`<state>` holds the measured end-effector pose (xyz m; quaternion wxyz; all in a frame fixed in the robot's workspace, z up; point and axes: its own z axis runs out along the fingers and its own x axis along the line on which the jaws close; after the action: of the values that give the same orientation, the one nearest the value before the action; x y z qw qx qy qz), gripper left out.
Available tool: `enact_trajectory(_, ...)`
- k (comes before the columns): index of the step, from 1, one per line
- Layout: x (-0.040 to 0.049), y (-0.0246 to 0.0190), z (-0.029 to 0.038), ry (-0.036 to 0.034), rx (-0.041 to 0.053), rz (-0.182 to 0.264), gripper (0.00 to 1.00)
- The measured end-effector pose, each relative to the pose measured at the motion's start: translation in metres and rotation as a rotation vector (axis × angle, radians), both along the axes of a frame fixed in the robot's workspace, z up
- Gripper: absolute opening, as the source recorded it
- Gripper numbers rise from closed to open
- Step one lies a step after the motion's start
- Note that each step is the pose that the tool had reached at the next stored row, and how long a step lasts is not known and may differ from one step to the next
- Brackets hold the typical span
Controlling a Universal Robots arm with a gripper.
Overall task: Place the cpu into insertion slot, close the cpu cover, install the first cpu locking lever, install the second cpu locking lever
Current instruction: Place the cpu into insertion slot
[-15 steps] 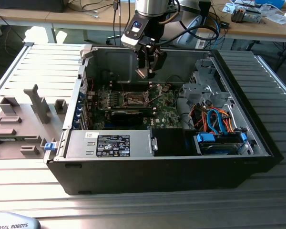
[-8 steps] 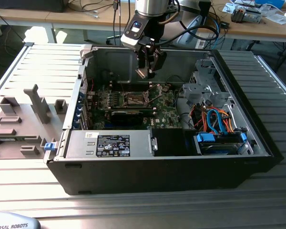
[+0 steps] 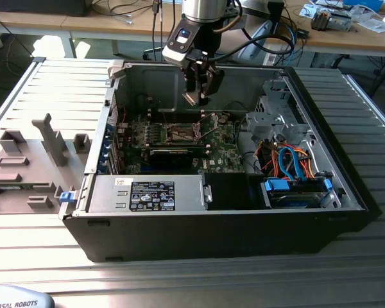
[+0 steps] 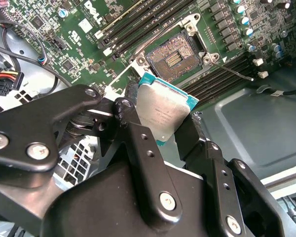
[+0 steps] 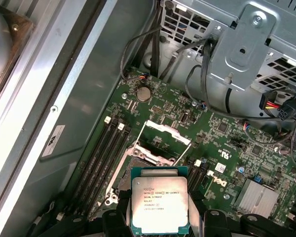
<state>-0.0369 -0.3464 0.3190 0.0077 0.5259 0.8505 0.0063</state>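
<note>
cpu point(image 5: 159, 203) pinched btwn gripper point(image 4: 163, 118) jaws, above open socket point(image 4: 175, 58)

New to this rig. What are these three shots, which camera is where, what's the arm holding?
It is one robot arm with a two-finger gripper working over an open computer case that lies on a slatted metal table. The exterior view looks at the whole scene from off the arm; both wrist views ride on the arm and look past the fingers at the motherboard. The gripper is shut on the cpu, a flat silver chip, held above the board. The socket is bare, its cpu cover hinged up. Grey fixtures sit on the exterior view's left.
</note>
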Motion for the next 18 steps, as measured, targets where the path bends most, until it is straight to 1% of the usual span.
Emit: enact_trajectory(18, 0.0, 0.0, -0.0002, 0.0, 0.0, -0.012, 0.54)
